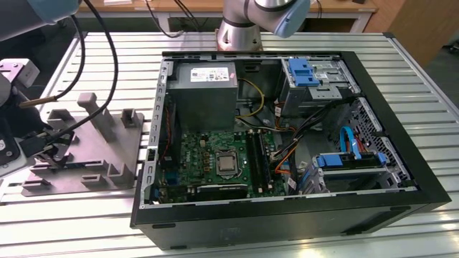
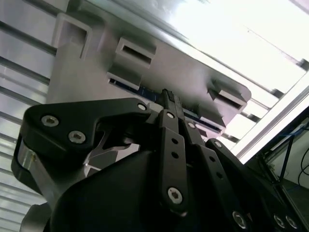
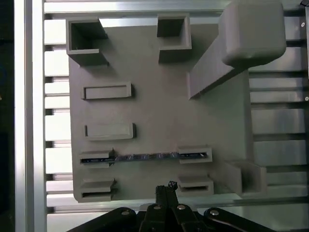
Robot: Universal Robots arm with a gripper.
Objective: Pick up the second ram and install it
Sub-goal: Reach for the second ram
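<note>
The second ram (image 3: 145, 156), a thin dark blue-green strip, stands on edge in two slotted holders of the grey fixture plate (image 3: 159, 111). In the first wrist view my gripper (image 3: 165, 187) hangs above the plate, right over the strip, not touching it. Its black fingers (image 2: 170, 104) are pressed together with nothing between them, and a sliver of the ram (image 2: 147, 92) shows just past them. In the exterior view the gripper (image 1: 49, 146) is at the far left, over the fixture plate (image 1: 107, 145), where the ram (image 1: 72, 164) shows faintly.
The open computer case (image 1: 287, 215) lies to the exterior view's right of the fixture, with the green motherboard (image 1: 201, 156), its long memory slots (image 1: 257, 158) and the grey power-supply box (image 1: 204, 91) inside. A tall grey post (image 3: 241, 43) rises from the fixture. Cables (image 1: 107, 59) hang over the slatted table.
</note>
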